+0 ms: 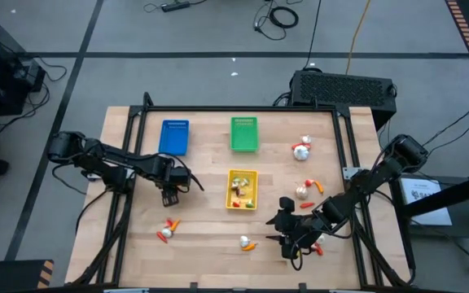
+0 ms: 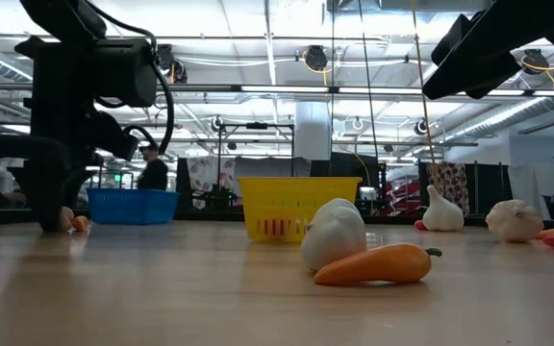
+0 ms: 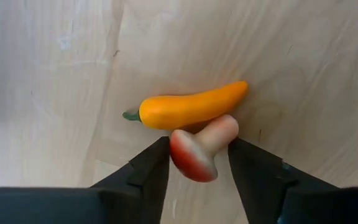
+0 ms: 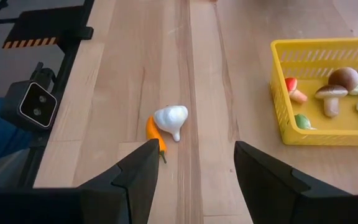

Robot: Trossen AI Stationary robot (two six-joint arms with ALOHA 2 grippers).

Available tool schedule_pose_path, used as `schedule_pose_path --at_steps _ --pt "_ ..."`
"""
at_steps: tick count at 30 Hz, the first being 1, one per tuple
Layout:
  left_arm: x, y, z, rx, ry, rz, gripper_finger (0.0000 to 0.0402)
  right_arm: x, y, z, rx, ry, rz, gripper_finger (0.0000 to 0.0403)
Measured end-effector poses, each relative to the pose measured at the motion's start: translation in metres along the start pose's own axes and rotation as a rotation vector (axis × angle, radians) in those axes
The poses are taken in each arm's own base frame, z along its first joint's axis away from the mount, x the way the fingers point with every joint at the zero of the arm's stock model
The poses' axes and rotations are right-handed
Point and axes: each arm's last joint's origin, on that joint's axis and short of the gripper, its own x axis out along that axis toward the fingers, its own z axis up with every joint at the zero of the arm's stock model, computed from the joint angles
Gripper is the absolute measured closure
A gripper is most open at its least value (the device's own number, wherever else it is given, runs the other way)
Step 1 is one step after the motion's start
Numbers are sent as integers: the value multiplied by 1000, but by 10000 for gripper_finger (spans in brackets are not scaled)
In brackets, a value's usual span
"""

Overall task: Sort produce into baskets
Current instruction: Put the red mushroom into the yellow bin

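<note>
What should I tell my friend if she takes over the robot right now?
Left gripper: low at the table, jaws open either side of a red-capped mushroom that lies against an orange pepper; not gripped yet.
Right gripper: jaws open, empty, facing a garlic bulb.
Done: several pieces lie in the yellow basket.
Left: nothing shows in the blue basket or the green basket; loose produce is scattered on the table.
</note>
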Motion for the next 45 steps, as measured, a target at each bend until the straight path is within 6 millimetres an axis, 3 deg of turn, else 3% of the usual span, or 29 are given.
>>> schedule_pose_path --at_steps 8,16,20,26,29,38,45 --pt "0 -1 3 -2 -27 -8 299 0 0 0 -1 0 0 204" --pt "-15 -8 16 -13 -55 -149 309 0 0 0 1 0 0 204" --pt "-32 -19 37 -28 -203 -274 310 0 0 0 1 0 0 204" --pt "-60 -41 77 62 -696 -427 310 0 0 0 -1 0 0 204" --pt "-64 -48 92 79 -854 -458 310 0 0 0 5 0 0 204" --pt "-40 -56 137 50 -902 -419 309 0 1 1 14 -13 8 204" --pt "-43 -64 155 119 -884 -348 258 0 1 1 30 -11 9 204"
